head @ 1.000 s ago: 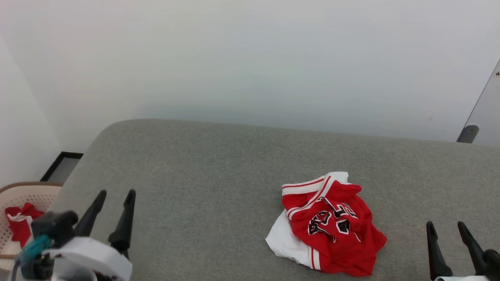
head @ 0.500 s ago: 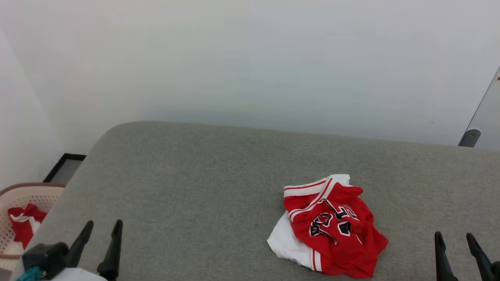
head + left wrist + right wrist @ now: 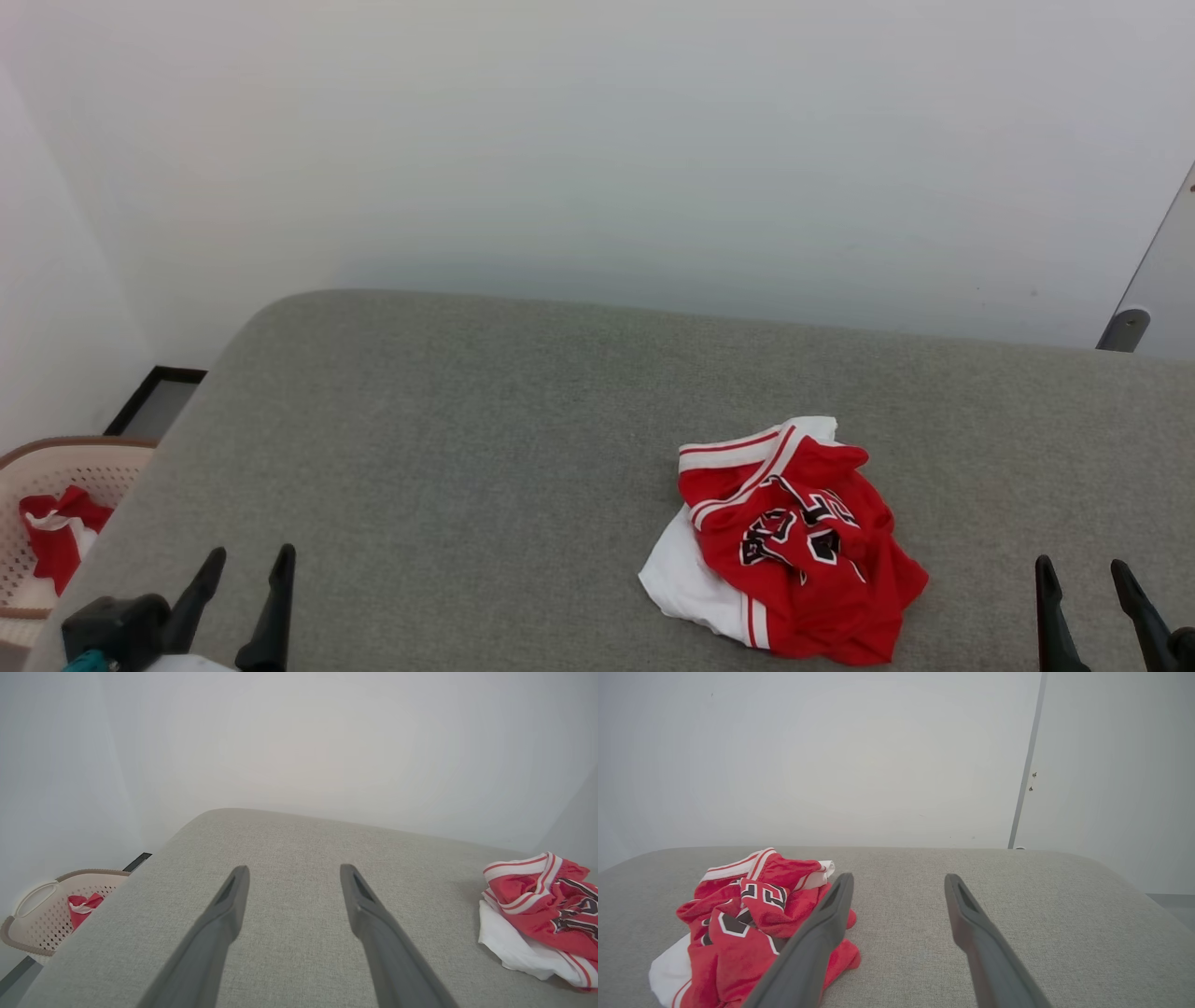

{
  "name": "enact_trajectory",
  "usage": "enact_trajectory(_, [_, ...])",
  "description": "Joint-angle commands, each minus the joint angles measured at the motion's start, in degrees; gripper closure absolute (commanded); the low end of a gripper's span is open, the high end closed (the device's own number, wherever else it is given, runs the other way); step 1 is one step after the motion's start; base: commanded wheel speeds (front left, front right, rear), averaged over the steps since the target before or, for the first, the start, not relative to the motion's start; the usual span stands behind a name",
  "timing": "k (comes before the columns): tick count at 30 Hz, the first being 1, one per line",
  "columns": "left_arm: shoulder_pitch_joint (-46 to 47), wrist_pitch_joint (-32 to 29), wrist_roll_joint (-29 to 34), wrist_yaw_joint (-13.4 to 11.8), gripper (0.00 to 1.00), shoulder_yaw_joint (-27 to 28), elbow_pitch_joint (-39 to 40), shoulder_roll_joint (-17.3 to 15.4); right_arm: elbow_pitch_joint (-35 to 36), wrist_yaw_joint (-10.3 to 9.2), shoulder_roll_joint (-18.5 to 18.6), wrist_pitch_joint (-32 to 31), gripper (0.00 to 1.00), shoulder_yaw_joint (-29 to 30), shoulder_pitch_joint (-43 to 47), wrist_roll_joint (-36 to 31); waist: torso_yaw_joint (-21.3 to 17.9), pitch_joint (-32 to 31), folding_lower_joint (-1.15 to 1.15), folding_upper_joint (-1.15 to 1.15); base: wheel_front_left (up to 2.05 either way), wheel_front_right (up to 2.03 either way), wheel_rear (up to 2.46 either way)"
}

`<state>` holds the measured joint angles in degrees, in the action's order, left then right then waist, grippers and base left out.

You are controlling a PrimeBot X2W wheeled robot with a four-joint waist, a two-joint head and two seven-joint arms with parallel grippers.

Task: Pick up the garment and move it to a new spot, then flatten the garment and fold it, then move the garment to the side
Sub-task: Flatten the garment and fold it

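Note:
The garment (image 3: pixel 789 539), a red jersey with white cloth beneath, striped trim and black white-outlined lettering, lies crumpled in a heap on the grey padded table (image 3: pixel 485 448), right of centre near the front. It also shows at the right edge of the left wrist view as the garment (image 3: pixel 542 910), and at the lower left of the right wrist view as the garment (image 3: pixel 742 924). My left gripper (image 3: pixel 247 560) stands open at the lower left, far from the heap, nothing between its fingers. My right gripper (image 3: pixel 1081 571) is open at the lower right, just right of the garment, apart from it.
A pale perforated basket (image 3: pixel 37 467) sits on the floor left of the table, holding a smaller red-and-white cloth (image 3: pixel 56 537). A white wall runs behind the table. A grey panel edge (image 3: pixel 1153 271) stands at the far right.
Both grippers have drawn back toward the bottom edge of the head view, the left one most. The camera shifted slightly. The garment has not moved.

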<state>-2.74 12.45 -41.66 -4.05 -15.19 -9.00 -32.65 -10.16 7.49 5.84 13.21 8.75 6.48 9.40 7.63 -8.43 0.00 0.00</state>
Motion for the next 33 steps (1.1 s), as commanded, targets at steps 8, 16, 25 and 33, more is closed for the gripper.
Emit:
enact_trajectory(8, [2.4, -3.1, 0.3, 0.0, 0.0, -1.6, 1.4, -0.2, 0.3, 0.0, 0.1, 0.1, 0.0, -0.2, -0.7, -0.3, -1.4, 0.8, 0.0, 0.0, 0.0, 0.0, 0.0])
enact_trajectory(16, [8.2, -11.2, -1.5, 2.2, 0.0, -4.7, 4.0, -0.1, 1.0, 0.0, 1.1, 0.0, 0.0, 1.7, -3.0, -0.4, -4.9, 2.9, 0.0, 0.0, 0.0, 0.0, 0.0])
enact_trajectory(25, [17.8, -25.8, -6.4, 6.6, 0.0, -9.3, 3.3, 0.3, 0.0, 0.0, 1.6, 0.4, 0.0, 1.6, -6.4, 0.3, -10.2, 5.4, 0.0, 0.0, 0.0, 0.0, 0.0])
enact_trajectory(33, [24.6, -38.4, -10.7, 8.0, 0.0, -13.3, -2.1, 2.3, -0.9, 0.0, 1.6, 1.0, 0.0, 0.8, -8.7, 0.4, -14.5, 6.6, 0.0, 0.0, 0.0, 0.0, 0.0])
